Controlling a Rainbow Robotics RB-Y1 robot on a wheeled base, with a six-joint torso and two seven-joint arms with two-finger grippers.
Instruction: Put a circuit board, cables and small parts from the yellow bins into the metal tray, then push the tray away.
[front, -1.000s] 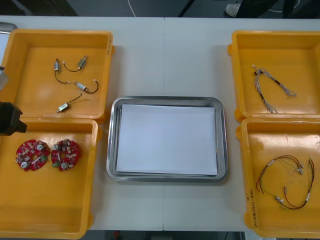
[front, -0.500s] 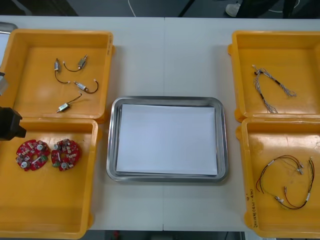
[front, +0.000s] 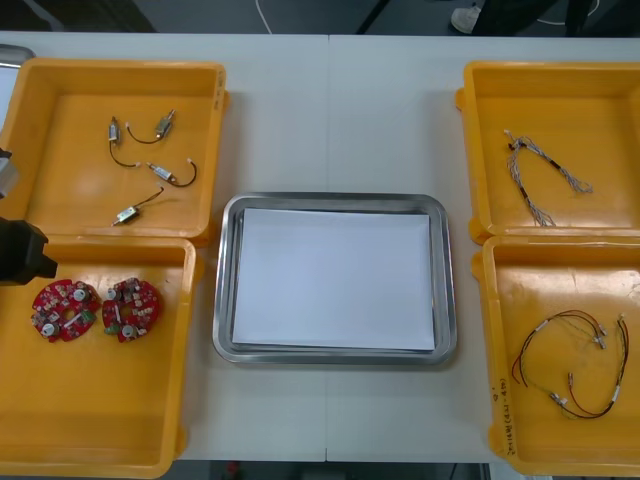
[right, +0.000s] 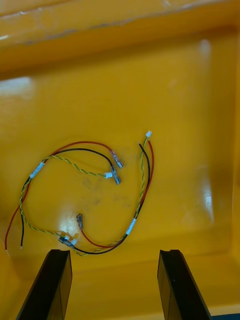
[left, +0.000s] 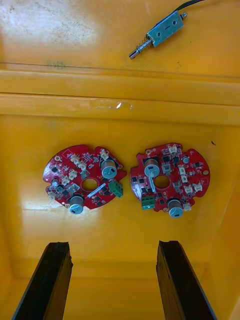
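Two round red circuit boards (front: 65, 308) (front: 131, 308) lie side by side in the near left yellow bin (front: 100, 420). My left arm (front: 22, 253) hangs over that bin's far left corner. In the left wrist view my left gripper (left: 112, 243) is open, with both boards (left: 84, 177) (left: 169, 180) a short way beyond its fingertips, untouched. My right gripper (right: 114, 251) is open above the red and yellow cables (right: 131, 227), which lie loose on the near right bin's floor (front: 540, 290). The metal tray (front: 225, 280), white inside, sits between the bins.
Small metal parts (front: 160, 172) with black leads lie in the far left bin (front: 60, 90); one small metal part (left: 162, 31) lies past the bin wall beyond the boards. A twisted cable (front: 520, 165) lies in the far right bin (front: 600, 100).
My left arm has shifted slightly toward the table's near side, over the board bin. Boards, cables and tray have not moved.
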